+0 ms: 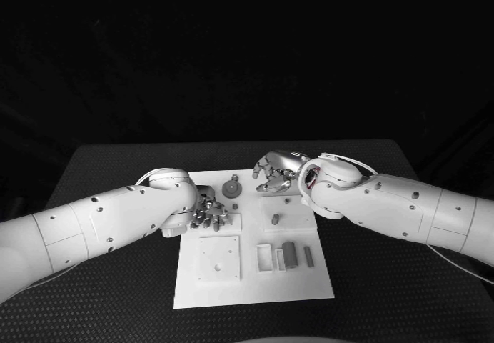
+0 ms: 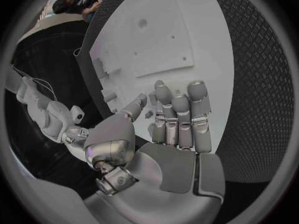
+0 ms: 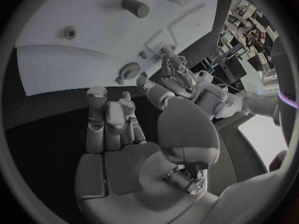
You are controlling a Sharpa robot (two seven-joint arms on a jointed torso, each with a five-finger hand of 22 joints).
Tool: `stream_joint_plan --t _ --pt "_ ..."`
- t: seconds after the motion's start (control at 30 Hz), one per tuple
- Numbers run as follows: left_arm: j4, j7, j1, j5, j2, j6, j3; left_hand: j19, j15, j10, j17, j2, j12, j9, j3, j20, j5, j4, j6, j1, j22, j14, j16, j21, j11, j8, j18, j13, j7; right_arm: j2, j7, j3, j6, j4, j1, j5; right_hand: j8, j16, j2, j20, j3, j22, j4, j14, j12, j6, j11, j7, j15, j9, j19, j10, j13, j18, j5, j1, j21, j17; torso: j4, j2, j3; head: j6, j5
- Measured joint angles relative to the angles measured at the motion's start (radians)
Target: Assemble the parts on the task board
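Note:
The white task board (image 1: 258, 286) lies in the middle of the table. My left hand (image 1: 209, 213) hovers over its left side, fingers bent and side by side (image 2: 179, 119), with nothing in them. My right hand (image 1: 276, 172) hangs at the board's far edge, fingers loosely bent (image 3: 112, 117) and empty. A grey gear (image 1: 233, 190) lies between the two hands; it is also in the right wrist view (image 3: 129, 71). A short cylinder (image 1: 275, 219) stands mid-board (image 3: 135, 6), with a small peg (image 1: 235, 206) near my left fingertips. Two dark bars (image 1: 290, 253) lie at the near right.
A raised square plate (image 1: 219, 258) sits on the board's near left, also in the left wrist view (image 2: 163, 32). White slot blocks (image 1: 265, 257) stand beside the bars. Black textured table (image 1: 391, 286) surrounds the board on all sides.

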Motion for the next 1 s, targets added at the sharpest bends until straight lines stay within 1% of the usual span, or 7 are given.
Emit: stream_joint_plan --t 0.13,0.5,0.7,0.83,0.87,0.9,1.0 --pt "0.009 0.0 0.0 -0.006 -0.002 -0.001 0.0 0.0 0.0 0.0 0.0 0.01 0.0 0.001 0.004 0.0 0.0 -0.004 0.0 0.01 0.0 0.0 0.001 0.004 0.0 0.0 0.0 0.0 0.0 0.0 0.0 0.0 0.0 0.0 0.0 0.0 0.0 0.0 0.0 0.0 0.0 0.0 0.0 0.0 0.0 0.002 0.0 0.003 0.0 0.0 0.0 0.0 0.0 0.0 0.0 0.0 0.0 0.0 0.0003 0.0 0.0 0.0 0.0" --pt "0.011 0.0 0.0 -0.021 -0.005 -0.001 0.0 0.0 -0.003 0.0 0.001 0.01 0.0 0.001 0.004 0.0 0.0 -0.004 0.004 0.01 0.0 0.003 0.001 0.004 0.0 0.0 0.0 0.001 0.001 0.0 0.0 0.0 0.0 0.001 0.0 0.0 0.0 0.0 0.0 0.0 0.0 0.0 0.0 0.0 0.0 0.001 0.0 0.005 0.0 0.0 0.0 0.0 0.0 0.0 0.0 0.0 0.0 0.0 0.0003 0.0 0.0007 0.001 0.0" --pt "0.011 0.001 0.0 -0.024 -0.017 -0.004 0.0 0.0 -0.003 0.0 0.001 0.01 0.0 0.002 0.004 0.0 0.0 -0.004 0.004 0.01 0.0 0.003 0.001 0.004 0.0 0.0 0.0 0.001 0.001 -0.001 0.0 0.0 0.0 0.0 0.0 0.0 0.0 0.0 0.0 0.0 0.0 0.0 0.0 0.0 0.0 0.001 0.0 0.004 0.0 0.0 0.0 0.0 0.0 0.0 0.0 0.0 0.0 0.0 -0.0001 0.0 0.0006 0.004 0.001" --pt "0.015 0.003 0.0 -0.02 -0.027 -0.01 0.001 0.0 -0.003 0.0 0.001 -0.008 0.0 0.002 -0.001 0.0 0.0 -0.005 0.004 0.003 0.0 0.003 0.001 0.004 0.0 0.0 0.001 0.001 0.001 -0.001 0.0 0.0 0.0 0.0 0.0 0.0 0.0 0.0 0.0 0.0 -0.003 0.0 0.003 0.0 0.0 0.001 0.0 0.004 0.0 0.0 0.0 0.0 -0.001 0.0 0.0 0.0 0.0 0.0 0.0 -0.001 0.0002 0.006 0.0" --pt "0.017 0.003 0.0 -0.018 -0.03 -0.011 0.001 0.0 -0.003 0.0 0.001 -0.018 0.0 0.002 -0.005 0.0 0.0 -0.001 0.004 -0.001 0.0 0.003 0.001 0.004 0.0 0.0 0.001 0.001 0.001 -0.002 0.0 0.0 0.0 0.0 0.0 0.0 0.0 0.0 0.0 0.001 -0.003 0.0 0.003 0.0 0.0 0.001 0.0 0.004 0.0 0.0 0.0 0.0 -0.001 0.0 0.0 0.0 0.0 0.0 0.0001 -0.001 0.0 0.006 0.0" --pt "0.019 0.003 0.0 -0.014 -0.035 -0.014 0.001 0.0 -0.003 0.0 0.001 -0.034 0.0 0.002 -0.014 0.0 0.0 -0.001 0.004 -0.008 0.0 0.003 0.001 0.004 0.0 0.0 0.001 0.001 0.001 -0.002 0.0 0.0 0.0 0.0 0.0 0.0 0.0 0.0 0.0 0.001 -0.003 0.0 0.003 0.0 0.0 0.001 0.0 0.004 0.0 0.0 0.0 0.0 -0.001 0.0 0.0 0.0 0.0 0.0 0.0003 -0.001 0.0 0.006 -0.001" --pt "0.024 0.004 0.0 0.001 -0.05 -0.022 0.002 0.0 -0.004 0.0 0.001 -0.064 0.0 0.004 -0.043 0.0 0.0 -0.004 0.004 -0.035 0.0 0.001 0.0 0.004 0.0 0.0 0.001 0.001 0.001 -0.002 0.0 0.0 0.0 0.0 -0.001 0.0 0.0 0.0 0.0 0.002 -0.003 0.0 0.003 0.0 0.0 0.001 0.0 0.004 0.0 0.0 -0.001 0.0 -0.001 0.0 0.0 0.0 0.0 0.0 0.0005 -0.001 -0.0005 0.008 -0.001"
